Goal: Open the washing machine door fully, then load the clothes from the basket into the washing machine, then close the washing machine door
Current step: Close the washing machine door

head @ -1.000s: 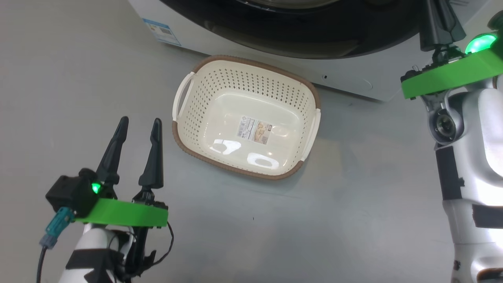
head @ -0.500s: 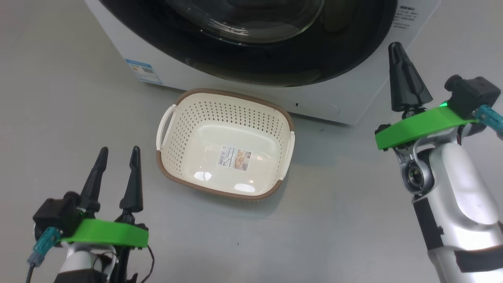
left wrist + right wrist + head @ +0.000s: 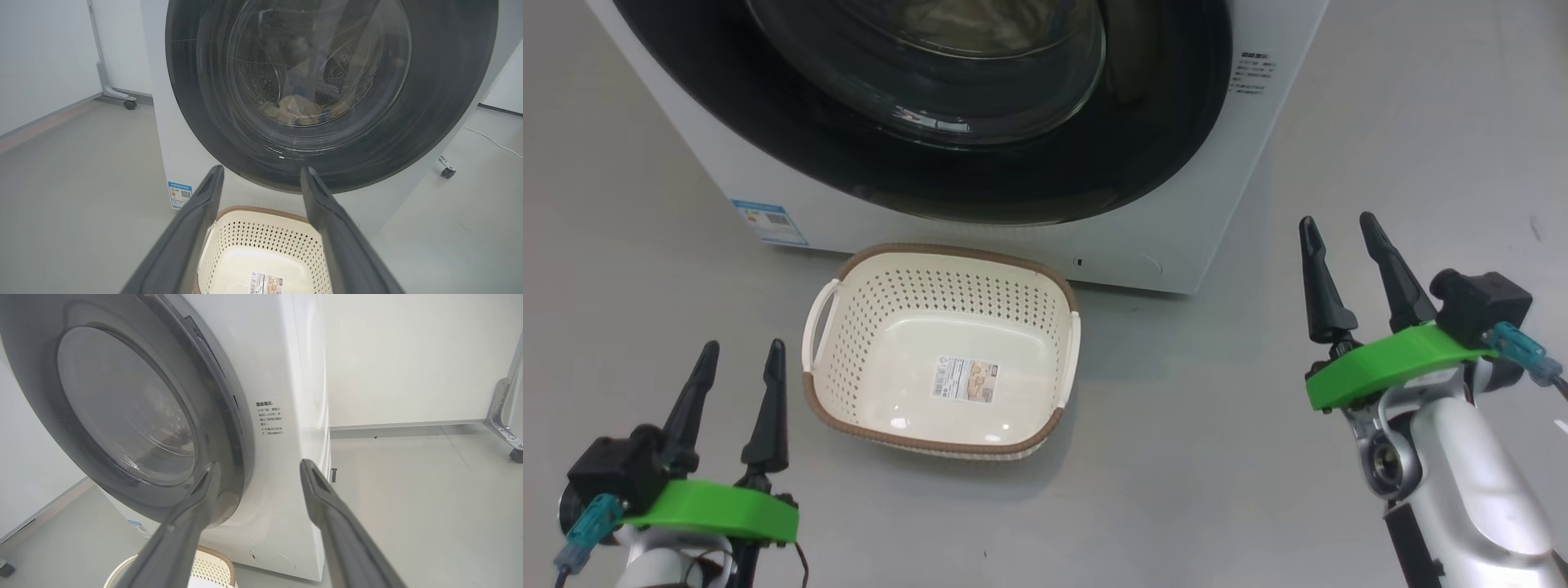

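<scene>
1. The white washer (image 3: pixel 1201 196) stands at the far side of the grey floor (image 3: pixel 1217 457). Its door (image 3: pixel 849 155), a black ring around bulging glass, sits flat against the washer's front.
2. In the left wrist view, the clothes (image 3: pixel 296 110) show as cream fabric lying low in the drum, behind the glass.
3. The basket (image 3: pixel 849 265) rests on the floor just in front of the washer, below the door. Its pale bottom is bare but for a paper label (image 3: pixel 965 380).
4. A blue label (image 3: pixel 768 222) marks the washer's lower left corner, just left of the basket's far rim.
5. The left pincer (image 3: pixel 743 346) hangs at near left, beside the basket's left handle but apart from it. Its fingers are spread and grip nothing.
6. The right pincer (image 3: pixel 1337 219) hangs at right, well apart from the basket and off the washer's right corner. Its fingers are parted and grip nothing.
7. Both pincers point toward the washer.
</scene>
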### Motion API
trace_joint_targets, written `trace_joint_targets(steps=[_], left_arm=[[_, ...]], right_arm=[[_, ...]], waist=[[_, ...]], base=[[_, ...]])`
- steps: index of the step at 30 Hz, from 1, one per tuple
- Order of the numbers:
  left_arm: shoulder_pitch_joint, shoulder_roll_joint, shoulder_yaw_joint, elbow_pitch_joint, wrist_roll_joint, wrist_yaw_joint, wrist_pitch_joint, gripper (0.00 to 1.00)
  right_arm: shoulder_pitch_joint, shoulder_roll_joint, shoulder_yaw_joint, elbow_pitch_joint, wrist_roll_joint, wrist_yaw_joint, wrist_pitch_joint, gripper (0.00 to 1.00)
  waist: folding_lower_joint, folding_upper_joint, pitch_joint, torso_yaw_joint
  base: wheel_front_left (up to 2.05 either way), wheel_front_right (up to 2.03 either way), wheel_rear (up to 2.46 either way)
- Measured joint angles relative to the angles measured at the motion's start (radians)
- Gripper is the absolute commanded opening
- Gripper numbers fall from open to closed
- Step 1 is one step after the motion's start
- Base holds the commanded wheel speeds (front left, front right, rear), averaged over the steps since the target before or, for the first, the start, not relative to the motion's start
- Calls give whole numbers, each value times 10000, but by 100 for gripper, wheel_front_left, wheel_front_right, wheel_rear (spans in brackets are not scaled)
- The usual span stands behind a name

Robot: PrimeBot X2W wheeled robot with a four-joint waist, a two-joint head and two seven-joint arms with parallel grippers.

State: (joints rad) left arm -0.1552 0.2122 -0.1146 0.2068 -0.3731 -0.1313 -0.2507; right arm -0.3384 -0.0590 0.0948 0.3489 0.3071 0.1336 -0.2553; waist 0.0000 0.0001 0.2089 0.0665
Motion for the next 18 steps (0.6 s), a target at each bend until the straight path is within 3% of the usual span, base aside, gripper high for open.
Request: trace_joint_targets(steps=[18], left_arm=[[314, 255, 324, 276, -146, 0, 0, 100]], right_arm=[[1033, 15, -692, -351, -359, 0, 0, 100]], waist=[[0, 0, -452, -1036]], base=[[0, 0, 0]])
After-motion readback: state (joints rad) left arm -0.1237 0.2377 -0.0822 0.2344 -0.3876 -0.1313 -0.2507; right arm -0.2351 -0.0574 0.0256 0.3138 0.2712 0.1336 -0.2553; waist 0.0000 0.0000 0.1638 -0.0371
